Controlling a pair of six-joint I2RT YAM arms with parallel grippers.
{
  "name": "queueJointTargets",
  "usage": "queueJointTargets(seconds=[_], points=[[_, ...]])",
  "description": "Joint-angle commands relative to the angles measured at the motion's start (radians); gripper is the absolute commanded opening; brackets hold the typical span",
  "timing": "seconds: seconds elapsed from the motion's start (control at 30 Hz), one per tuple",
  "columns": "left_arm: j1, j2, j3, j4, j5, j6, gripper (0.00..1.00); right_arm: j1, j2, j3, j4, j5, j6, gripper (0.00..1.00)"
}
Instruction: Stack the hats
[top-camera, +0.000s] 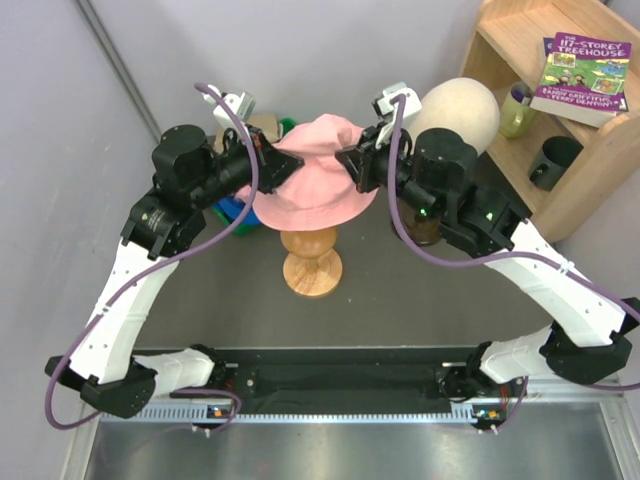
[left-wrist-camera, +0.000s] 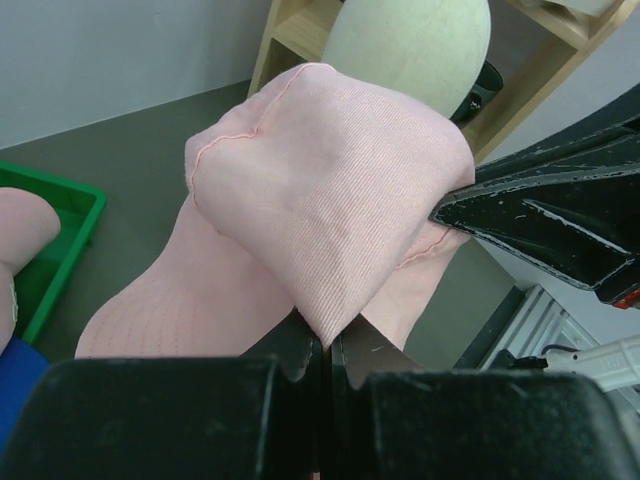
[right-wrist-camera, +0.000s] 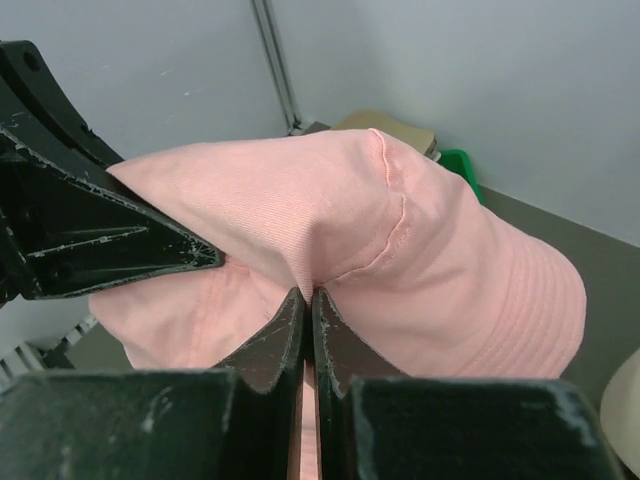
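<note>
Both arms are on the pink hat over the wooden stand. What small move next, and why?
Probably ease it straight down together: the left gripper and right gripper are each shut on a fold of the pink hat, which covers the top of the wooden stand in the overhead view.

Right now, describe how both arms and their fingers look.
The left arm and right arm have white links and black joint housings, each trailing a purple cable. Green lights dot the right one. The fingers are black, wedge-shaped, scratched.
</note>
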Motion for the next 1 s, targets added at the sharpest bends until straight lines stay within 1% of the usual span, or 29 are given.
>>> queueJointTargets(seconds=[0.0,0.1,0.13,0.23,0.27,0.3,0.37,0.4,0.47,0.53,0.57,0.6,0.63,0.67,0.8,0.87,0.97], points=[[-0.003,0.001,0.056,0.094,0.009,-0.018,0.0,0.013,-0.021,0.067,0.029,0.085,-0.054,0.0],[-0.003,0.048,0.105,0.111,0.026,-0.031,0.0,0.013,-0.004,0.156,-0.008,0.156,-0.098,0.0],[-0.003,0.059,0.116,0.123,0.029,-0.039,0.0,0.013,0.003,0.214,-0.017,0.173,-0.11,0.0],[-0.005,0.099,0.137,0.208,0.044,-0.077,0.0,0.015,0.016,0.305,-0.034,0.24,-0.15,0.0],[-0.006,0.125,0.143,0.261,0.058,-0.088,0.0,0.012,0.016,0.319,-0.033,0.263,-0.208,0.0],[-0.011,0.14,0.153,0.28,0.064,-0.102,0.01,0.007,0.013,0.329,-0.033,0.306,-0.225,0.0],[-0.018,0.208,0.2,0.308,0.083,-0.116,0.02,-0.011,0.007,0.351,-0.042,0.328,-0.249,0.0],[-0.031,0.232,0.22,0.312,0.083,-0.119,0.05,-0.045,0.0,0.35,-0.045,0.326,-0.249,0.0],[-0.043,0.297,0.281,0.323,0.086,-0.124,0.13,-0.085,-0.018,0.34,-0.047,0.322,-0.247,0.0],[-0.055,0.347,0.324,0.347,0.08,-0.131,0.46,-0.154,-0.026,0.334,-0.044,0.302,-0.25,0.0],[-0.057,0.36,0.338,0.349,0.077,-0.139,0.61,-0.206,-0.027,0.334,-0.037,0.293,-0.25,0.0],[-0.057,0.369,0.347,0.346,0.055,-0.142,0.75,-0.23,-0.029,0.336,-0.033,0.271,-0.25,0.0],[-0.057,0.375,0.352,0.344,0.042,-0.145,0.93,-0.26,-0.029,0.339,-0.028,0.259,-0.252,0.0],[-0.057,0.372,0.347,0.34,0.028,-0.141,0.99,-0.316,-0.027,0.343,-0.022,0.245,-0.252,0.0],[-0.055,0.321,0.3,0.305,-0.02,-0.096,0.99,-0.444,-0.007,0.374,-0.022,0.169,-0.247,0.0],[-0.055,0.276,0.263,0.262,-0.069,-0.061,0.99,-0.488,-0.001,0.377,-0.022,0.148,-0.246,0.0],[-0.054,0.211,0.228,0.197,-0.139,-0.016,0.99,-0.522,0.017,0.411,-0.022,0.131,-0.246,0.0]])
